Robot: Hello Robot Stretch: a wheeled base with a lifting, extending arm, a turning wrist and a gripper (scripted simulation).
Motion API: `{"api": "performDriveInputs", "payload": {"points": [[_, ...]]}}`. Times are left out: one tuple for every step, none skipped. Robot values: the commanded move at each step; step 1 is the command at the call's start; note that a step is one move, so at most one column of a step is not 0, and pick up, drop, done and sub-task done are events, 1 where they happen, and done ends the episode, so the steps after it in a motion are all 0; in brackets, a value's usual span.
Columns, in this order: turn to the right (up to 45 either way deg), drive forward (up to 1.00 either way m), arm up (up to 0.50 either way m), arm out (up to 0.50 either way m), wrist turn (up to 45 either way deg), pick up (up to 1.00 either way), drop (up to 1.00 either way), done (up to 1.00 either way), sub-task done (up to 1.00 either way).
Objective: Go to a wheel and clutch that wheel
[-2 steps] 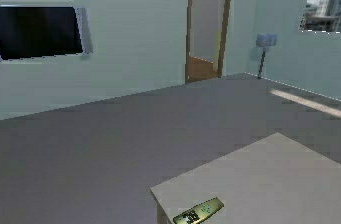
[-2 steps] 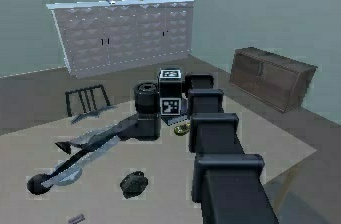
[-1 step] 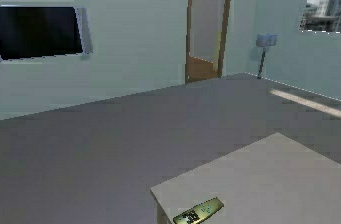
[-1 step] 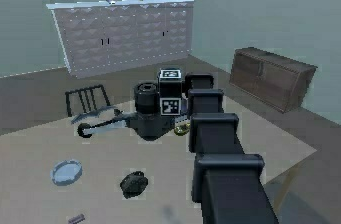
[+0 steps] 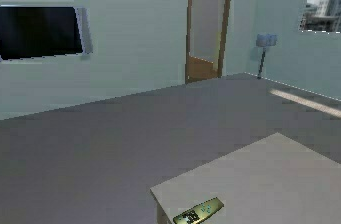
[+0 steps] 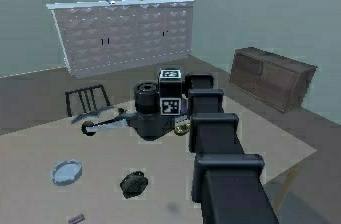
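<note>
In the arm side view a small dark round thing, wheel-like in shape, lies on the beige tabletop near its front. My arm rises from the bottom edge to two white marker squares. The gripper reaches left from its dark body, farther out and to the left of the round thing. A dark chair back stands right behind the fingers, but I can see that the gripper holds nothing.
A pale blue round dish and a tiny dark bit lie on the table. A grey dresser and a wooden cabinet stand beyond. Ahead are a wall TV, a doorway, a floor lamp, and a table corner with a small flat device.
</note>
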Motion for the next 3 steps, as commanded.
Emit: {"api": "performDriveInputs", "payload": {"points": [[0.0, 0.0, -0.3, 0.0, 0.0, 0.0, 0.0, 0.0, 0.0], [0.0, 0.0, 0.0, 0.0, 0.0, 1.0, 0.0, 0.0, 0.0], [0.0, 0.0, 0.1, 0.0, 0.0, 0.0, 0.0, 0.0, 0.0]]}}
